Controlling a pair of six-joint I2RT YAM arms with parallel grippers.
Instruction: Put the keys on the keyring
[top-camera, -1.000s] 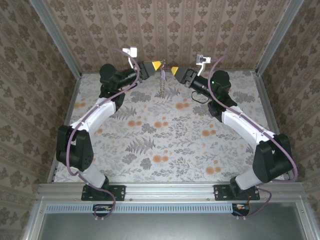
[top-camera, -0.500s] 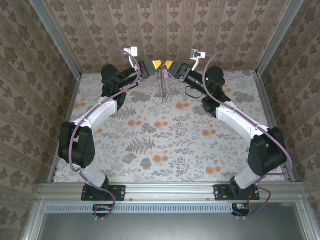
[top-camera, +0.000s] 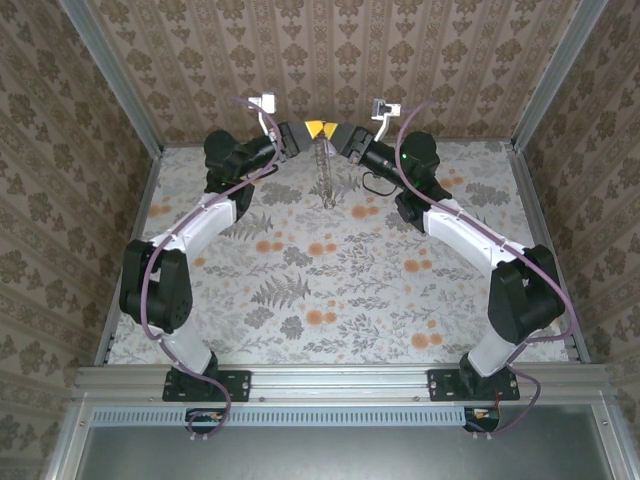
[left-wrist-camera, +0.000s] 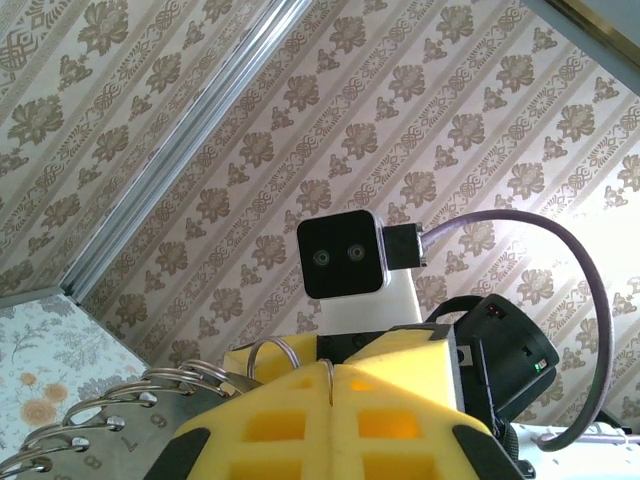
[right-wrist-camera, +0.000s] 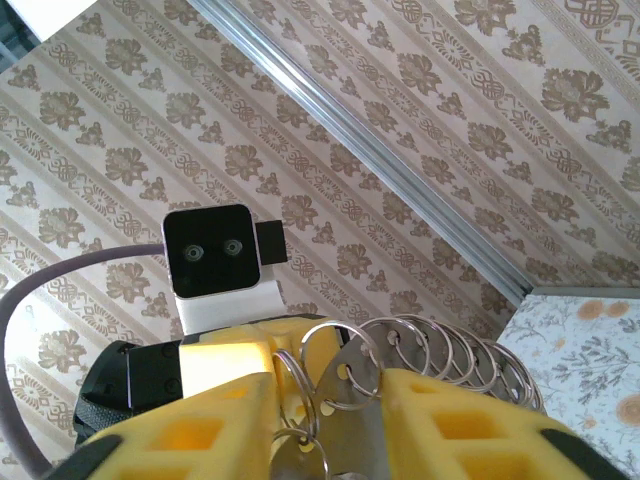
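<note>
The left fingers (left-wrist-camera: 290, 385), blocky yellow pads, are pressed together on a thin wire ring that rises from their seam. That ring belongs to the keyring (left-wrist-camera: 120, 425), a grey metal strip marked with numbers and edged with a row of wire loops. The right fingers (right-wrist-camera: 230, 385) stand part open, tip to tip with the left ones. The strip's upper end and several loops sit in their gap.

From above, the keyring hangs straight down from the meeting fingertips over the far middle of the floral-printed desk (top-camera: 330, 290). Whether its lower end touches the desk I cannot tell.

The left wrist faces the other arm's black-faced camera on a white mount (left-wrist-camera: 345, 255). The brown patterned back wall (top-camera: 330, 60) stands just behind the fingers, and the aluminium corner posts (top-camera: 115, 80) are well apart on either side. A broad stretch of desk spreads between the hanging strip and the arm bases.
</note>
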